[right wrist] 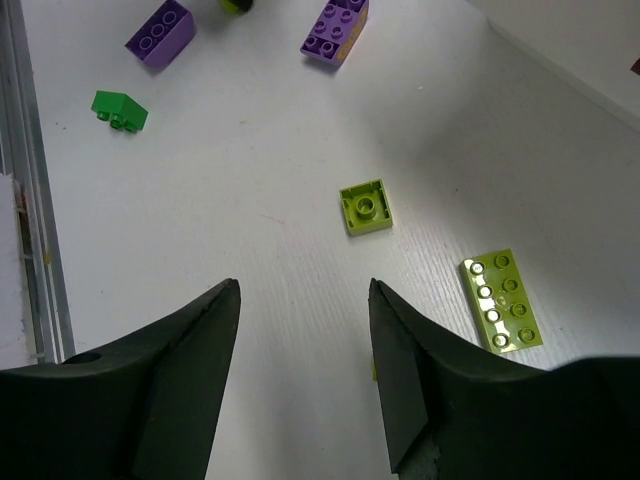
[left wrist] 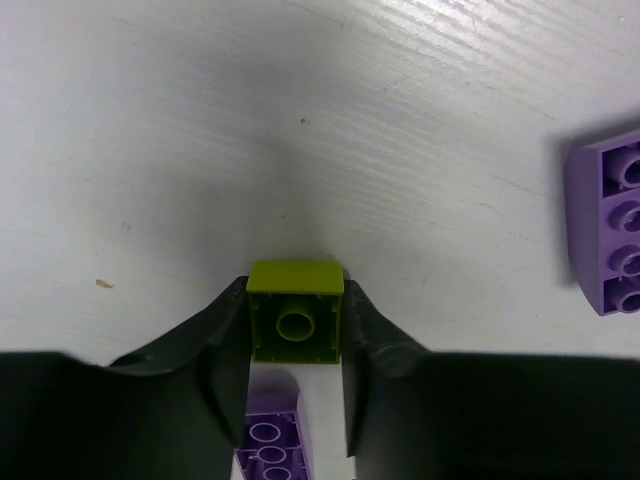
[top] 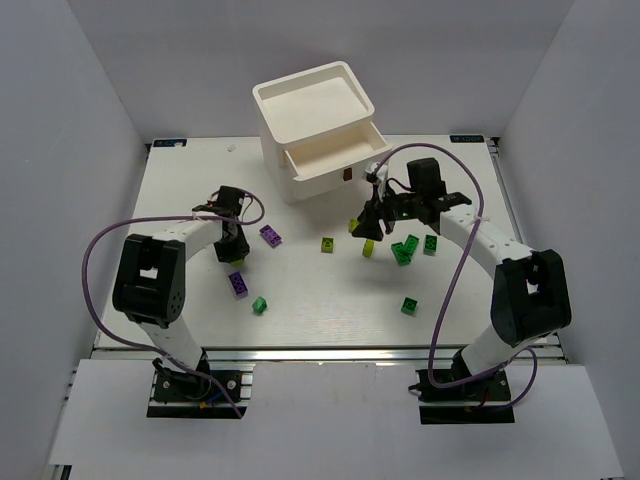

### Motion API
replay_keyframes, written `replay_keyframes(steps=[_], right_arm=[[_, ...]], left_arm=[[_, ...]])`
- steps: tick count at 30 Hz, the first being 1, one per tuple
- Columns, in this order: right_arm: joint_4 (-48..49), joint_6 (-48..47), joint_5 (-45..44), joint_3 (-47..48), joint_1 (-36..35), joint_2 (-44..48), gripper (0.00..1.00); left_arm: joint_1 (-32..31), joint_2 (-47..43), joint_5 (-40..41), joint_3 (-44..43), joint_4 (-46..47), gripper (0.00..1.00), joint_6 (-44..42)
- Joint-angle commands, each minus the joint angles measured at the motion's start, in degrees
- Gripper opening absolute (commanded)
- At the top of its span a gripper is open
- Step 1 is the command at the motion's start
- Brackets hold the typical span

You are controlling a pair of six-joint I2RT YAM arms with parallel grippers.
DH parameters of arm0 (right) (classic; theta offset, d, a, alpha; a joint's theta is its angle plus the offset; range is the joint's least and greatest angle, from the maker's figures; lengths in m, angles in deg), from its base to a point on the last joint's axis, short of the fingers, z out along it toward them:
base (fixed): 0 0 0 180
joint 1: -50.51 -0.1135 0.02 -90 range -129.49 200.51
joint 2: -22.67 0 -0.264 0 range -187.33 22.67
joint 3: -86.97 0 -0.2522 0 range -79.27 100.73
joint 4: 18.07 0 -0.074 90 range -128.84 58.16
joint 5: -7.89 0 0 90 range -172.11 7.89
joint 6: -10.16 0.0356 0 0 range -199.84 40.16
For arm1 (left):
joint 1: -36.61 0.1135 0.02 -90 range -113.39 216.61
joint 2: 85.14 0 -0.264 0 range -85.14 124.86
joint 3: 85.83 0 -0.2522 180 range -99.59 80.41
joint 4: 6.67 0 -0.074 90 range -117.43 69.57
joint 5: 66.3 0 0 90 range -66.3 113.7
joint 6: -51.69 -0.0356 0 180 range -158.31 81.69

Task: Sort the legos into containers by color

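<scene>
The left gripper (left wrist: 296,298) pinches a yellow-green brick (left wrist: 296,275), with open table (left wrist: 300,120) at twelve o'clock. The right gripper (right wrist: 303,290) gapes empty.

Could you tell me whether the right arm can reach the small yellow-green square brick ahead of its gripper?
Probably yes: the right gripper stands open, and the small yellow-green square plastic brick lies alone ahead of it, apart from the flat yellow-green plate, with nothing between.

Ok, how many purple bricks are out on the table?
2. One purple brick lies right of the left gripper; the other lies nearer the bases, left of a green brick. Others may be hidden under the arms.
</scene>
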Motion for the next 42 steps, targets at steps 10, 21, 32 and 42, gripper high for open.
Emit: replay_keyframes(steps=[10,21,32,42], right_arm=[[-8.1,-10.2,4.4,0.5,0.5,2.4,0.00],[-8.1,-12.1,4.5,1.2,-0.9,-0.3,0.35],[-4.1,-10.7,0.1,-0.3,-1.6,-0.3,0.75],[4.3,-27.2,2.7,-5.6,-3.8,-3.2,0.83]], left_arm=[[-2.3,-15.5,-13.7,-11.5,-0.7,0.00,0.8],[-7.8,-1.7,-22.7,-34.8,9.2,0.00,3.0],[-12.2,13.6,-19.9,-55.1,4.9,0.56,2.0],[-12.8,7.9,-18.6,-59.5,3.6,0.77,3.2]])
